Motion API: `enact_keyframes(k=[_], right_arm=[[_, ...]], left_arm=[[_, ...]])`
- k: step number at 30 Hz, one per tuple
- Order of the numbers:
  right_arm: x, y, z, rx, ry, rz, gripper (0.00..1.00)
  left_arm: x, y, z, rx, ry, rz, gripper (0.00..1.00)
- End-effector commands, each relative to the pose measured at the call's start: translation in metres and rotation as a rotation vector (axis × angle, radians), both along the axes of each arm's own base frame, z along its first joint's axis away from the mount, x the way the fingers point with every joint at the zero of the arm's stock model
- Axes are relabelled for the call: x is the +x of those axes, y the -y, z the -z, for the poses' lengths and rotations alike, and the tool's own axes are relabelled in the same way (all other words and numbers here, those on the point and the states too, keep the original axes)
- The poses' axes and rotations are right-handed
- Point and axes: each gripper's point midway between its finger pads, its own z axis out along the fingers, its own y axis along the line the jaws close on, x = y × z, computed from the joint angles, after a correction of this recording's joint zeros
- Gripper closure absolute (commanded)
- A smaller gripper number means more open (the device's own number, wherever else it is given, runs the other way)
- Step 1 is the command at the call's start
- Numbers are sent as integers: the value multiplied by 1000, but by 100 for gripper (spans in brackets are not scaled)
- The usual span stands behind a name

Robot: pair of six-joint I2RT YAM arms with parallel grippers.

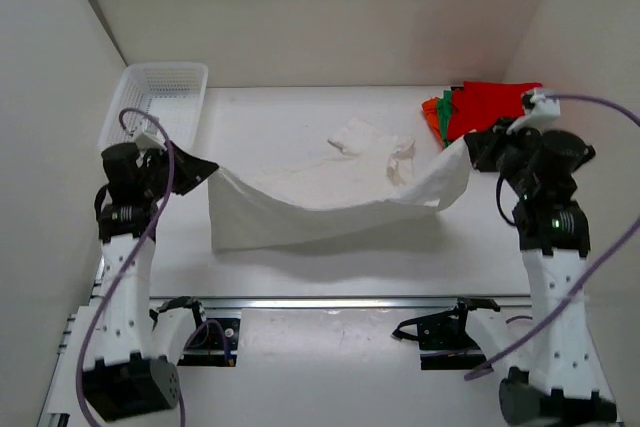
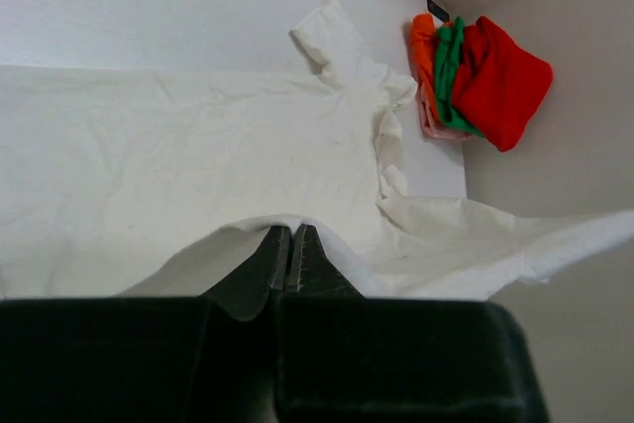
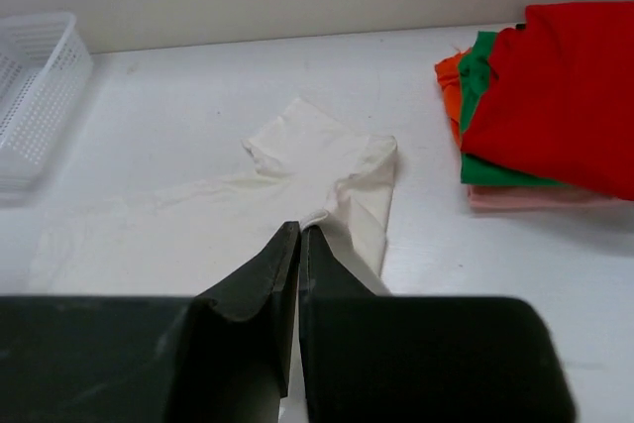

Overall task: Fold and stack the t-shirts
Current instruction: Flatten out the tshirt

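Observation:
The large white t-shirt (image 1: 320,192) hangs stretched between both arms above the table, sagging in the middle, its far part resting on the surface. My left gripper (image 1: 205,169) is shut on the shirt's left edge; in the left wrist view the cloth (image 2: 198,156) folds over the closed gripper (image 2: 291,233). My right gripper (image 1: 468,147) is shut on the right edge, cloth (image 3: 297,175) pinched at its tips (image 3: 299,230). A folded pile of red (image 1: 490,102), green (image 1: 446,107) and orange (image 1: 432,117) t-shirts lies at the back right.
A white mesh basket (image 1: 160,97) stands at the back left corner. White walls close in the table on the left, back and right. A metal rail (image 1: 340,300) runs along the near edge between the arm bases.

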Motion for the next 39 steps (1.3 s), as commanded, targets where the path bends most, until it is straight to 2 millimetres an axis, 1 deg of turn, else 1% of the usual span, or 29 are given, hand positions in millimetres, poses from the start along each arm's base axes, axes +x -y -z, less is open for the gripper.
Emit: enact_keyframes(k=[1,2,3,4,5,6,7,8,9,10,11,13,14,15,16,17,18,19,20,22,23,26,27,29,30,31,33,37,39], right_arm=[[72,-5,6,29,-58,-42,100],[98,-5,-6,13,-65,-31,100],[121,-8,19,-25,-166,8,99],[145,-13,17,-88,-203,24,100],[152,-14,-19,-93,-173,20,99],[179,-15,5,-87,-259,-5,100],[199,-17,-4,-90,-278,-10,100],[204,-14,-36,-106,-222,3,100],[211,-16,-29,-90,-234,-8,100],[206,-18,-45,-35,-181,-36,100],[204,-15,-32,-5,-217,-33,100],[181,-15,-42,-57,-220,-5,100],[161,-23,-54,-118,-189,8,100],[152,-22,-48,-155,-196,20,99],[123,-32,-87,-146,-83,10,100],[112,-40,-90,-136,-51,-14,100],[80,-43,-122,-102,49,-28,100],[47,-37,-152,-77,139,-19,100],[31,-40,-166,-55,186,-38,100],[-31,-26,-214,-12,362,-31,100],[-61,-16,-238,-4,463,-19,100],[-105,4,-277,-43,601,66,100],[-123,-3,-294,-23,654,30,100],[-130,-5,-308,-17,689,19,100],[-135,-7,-316,-19,716,4,100],[-126,-8,-316,-15,706,-1,100],[-116,-14,-314,-20,693,-36,100],[-61,-19,-293,-17,596,-81,100],[-23,-18,-275,-16,535,-112,100]], left_arm=[[46,-12,20,1,-115,-4,100],[62,-22,10,-12,-98,-32,100],[78,-33,-13,6,-49,-73,100],[92,-52,-48,74,24,-157,100],[106,-62,-46,110,-12,-205,100],[126,-72,-77,152,38,-216,100],[143,-77,-94,162,41,-216,100],[147,-83,-96,151,16,-211,100],[161,-86,-113,146,43,-201,100],[164,-89,-141,156,101,-202,100],[172,-91,-125,141,39,-188,100],[167,-90,-149,170,77,-168,100],[163,-84,-138,175,51,-145,100],[147,-80,-156,183,105,-145,100],[131,-78,-164,178,144,-146,100],[120,-74,-168,167,163,-136,100],[98,-73,-183,166,212,-153,100],[74,-66,-200,176,265,-160,100],[67,-66,-208,194,286,-183,100],[30,-46,-245,212,402,-193,100],[20,-43,-258,203,435,-201,100],[-13,-30,-315,175,586,-219,100],[-21,-24,-327,165,616,-211,100],[-39,-16,-361,136,703,-199,100],[-40,-14,-366,124,711,-203,100],[-45,-10,-373,118,735,-196,100],[-41,-9,-372,99,738,-199,100],[-6,-16,-335,111,648,-190,100],[27,-19,-293,108,552,-167,100]])
